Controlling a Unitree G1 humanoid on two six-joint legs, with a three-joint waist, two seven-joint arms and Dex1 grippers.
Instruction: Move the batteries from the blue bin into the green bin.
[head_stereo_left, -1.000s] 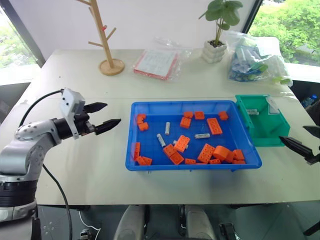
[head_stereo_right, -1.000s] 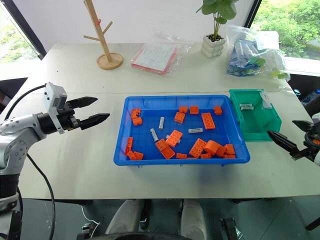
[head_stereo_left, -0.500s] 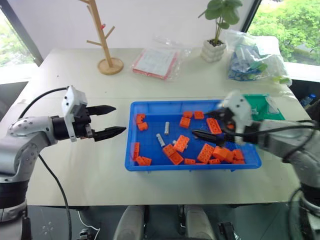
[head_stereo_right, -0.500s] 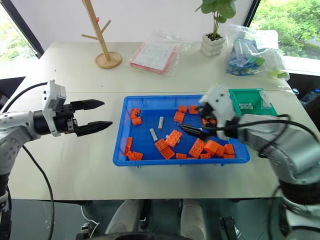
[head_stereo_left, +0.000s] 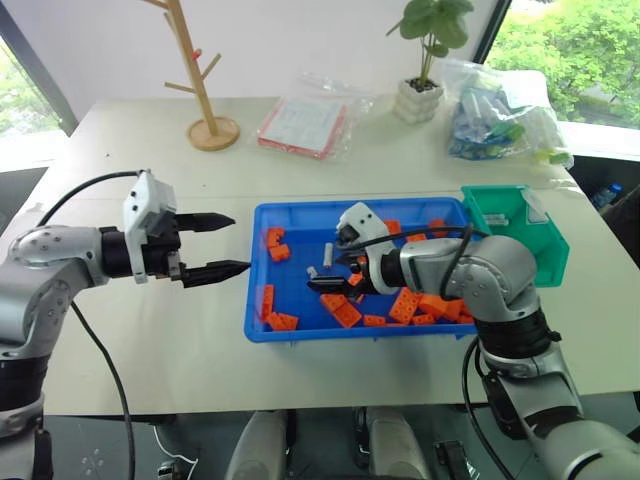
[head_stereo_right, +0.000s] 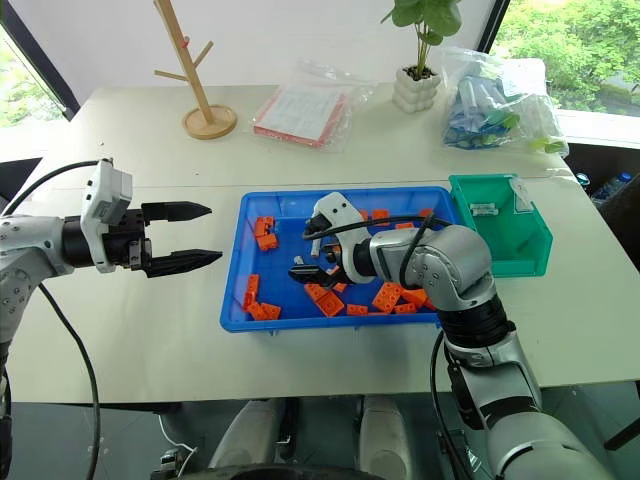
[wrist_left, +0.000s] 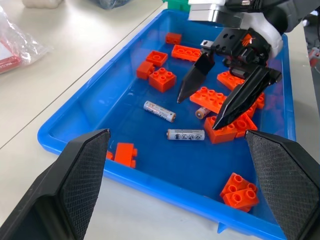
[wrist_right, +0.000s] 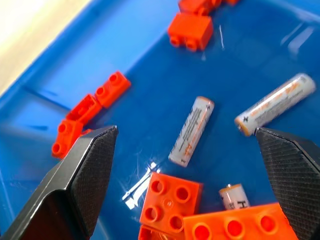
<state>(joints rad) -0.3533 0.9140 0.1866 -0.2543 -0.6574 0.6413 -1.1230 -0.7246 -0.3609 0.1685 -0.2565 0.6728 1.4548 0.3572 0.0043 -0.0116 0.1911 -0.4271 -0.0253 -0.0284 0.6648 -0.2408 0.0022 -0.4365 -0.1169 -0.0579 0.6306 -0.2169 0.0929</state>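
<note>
The table (head_stereo_left: 150, 330) is seen carrying everything, and the blue bin (head_stereo_left: 262, 330) is set toward its front edge, near the middle. The green bin (head_stereo_left: 548, 262) is parked just beside the blue bin's right end, with one battery-like piece (head_stereo_left: 497, 219) glimpsed near its far wall.

The right gripper (head_stereo_left: 335, 274) is poised low inside the blue bin, over its left half, fingers spread wide and nothing held. The left gripper (head_stereo_left: 226, 243) is held above the table just off the bin's left rim, jaws also wide apart, empty.

Orange bricks (wrist_left: 212, 99) are scattered across the bin floor. Among them the batteries (wrist_right: 191, 131) are found lying flat near the bin's middle, directly under the right gripper's open fingers: two in the clear, a third (wrist_right: 235, 196) tucked partly under a brick.
</note>
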